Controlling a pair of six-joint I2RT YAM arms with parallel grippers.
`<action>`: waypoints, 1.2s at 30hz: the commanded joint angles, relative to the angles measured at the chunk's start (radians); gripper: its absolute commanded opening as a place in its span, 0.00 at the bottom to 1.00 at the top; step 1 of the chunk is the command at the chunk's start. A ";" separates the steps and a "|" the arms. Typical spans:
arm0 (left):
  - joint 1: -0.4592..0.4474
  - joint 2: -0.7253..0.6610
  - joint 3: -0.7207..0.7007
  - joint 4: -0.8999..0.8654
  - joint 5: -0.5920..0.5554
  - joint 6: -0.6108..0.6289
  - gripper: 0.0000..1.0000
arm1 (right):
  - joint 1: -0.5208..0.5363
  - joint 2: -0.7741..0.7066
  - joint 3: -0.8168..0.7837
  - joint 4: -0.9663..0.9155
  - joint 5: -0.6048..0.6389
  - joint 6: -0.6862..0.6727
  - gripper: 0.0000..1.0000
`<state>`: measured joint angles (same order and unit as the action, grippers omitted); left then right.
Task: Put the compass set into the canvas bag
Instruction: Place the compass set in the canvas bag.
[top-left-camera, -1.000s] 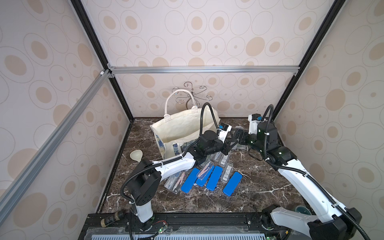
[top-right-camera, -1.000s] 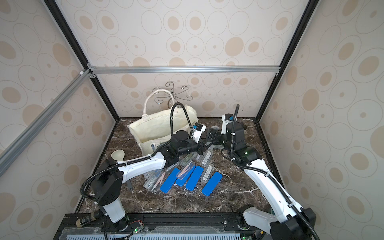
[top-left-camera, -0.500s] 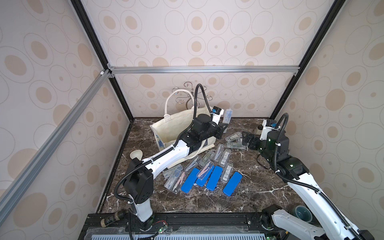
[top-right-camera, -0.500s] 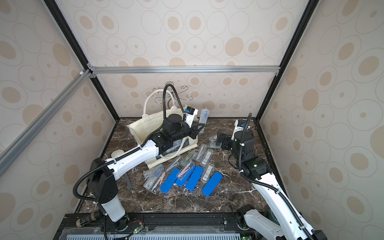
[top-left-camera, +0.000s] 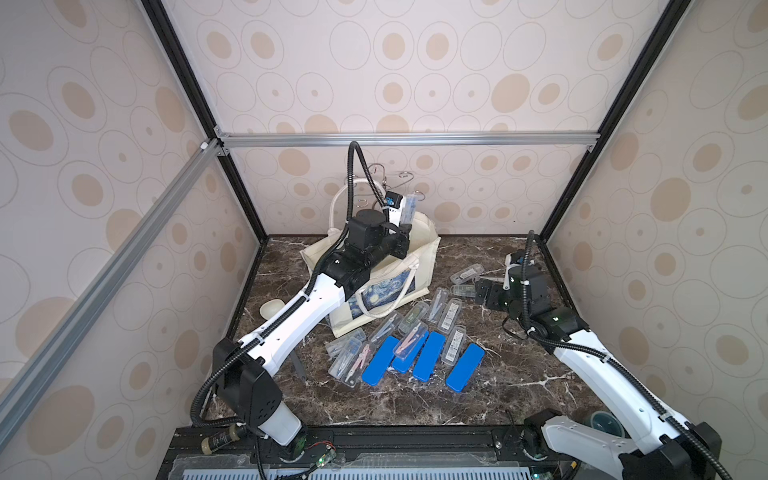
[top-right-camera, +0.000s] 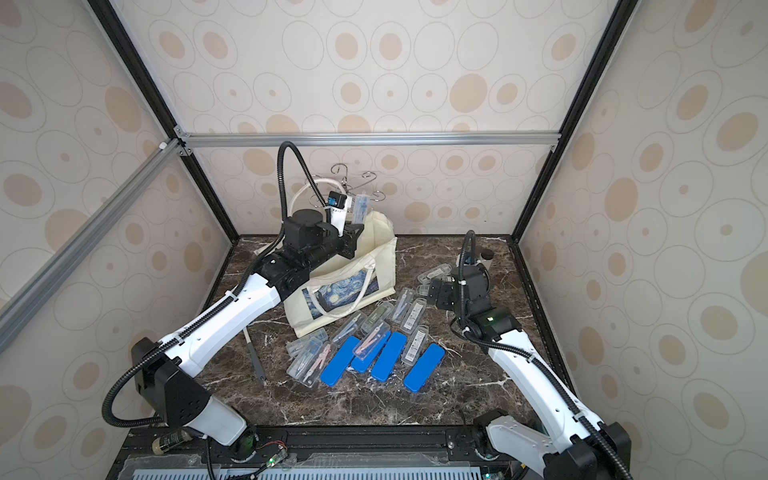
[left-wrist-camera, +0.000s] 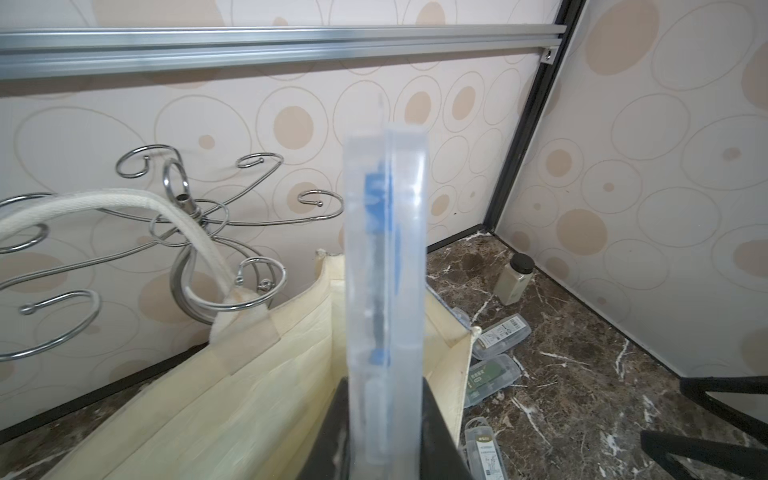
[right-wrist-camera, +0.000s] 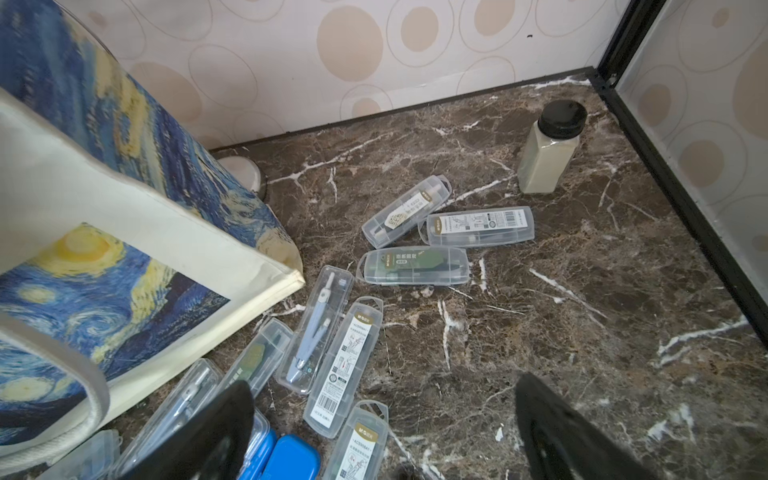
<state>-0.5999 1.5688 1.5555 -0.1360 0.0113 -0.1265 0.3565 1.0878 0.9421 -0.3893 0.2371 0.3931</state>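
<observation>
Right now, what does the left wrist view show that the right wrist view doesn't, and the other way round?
Left wrist only: a clear case gripped in the shut left tool, a wire hook rack, and a metal rail.
Right wrist only: the starry print and blue cases.
Both: the cream bag, the black-capped bottle, the open, empty right tool, and loose clear cases on the marble table.
</observation>
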 joint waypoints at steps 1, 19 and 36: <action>0.015 -0.011 0.014 -0.111 -0.113 0.093 0.14 | -0.007 0.015 -0.011 -0.008 -0.011 0.001 1.00; 0.019 0.179 0.040 -0.385 -0.440 0.522 0.13 | -0.013 0.058 -0.045 -0.011 -0.029 0.010 1.00; 0.023 0.247 0.055 -0.398 -0.436 0.510 0.34 | -0.014 0.070 -0.057 -0.001 -0.045 0.019 1.00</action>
<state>-0.5869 1.8309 1.5990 -0.5129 -0.4252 0.3698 0.3511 1.1503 0.9020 -0.3889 0.1944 0.4034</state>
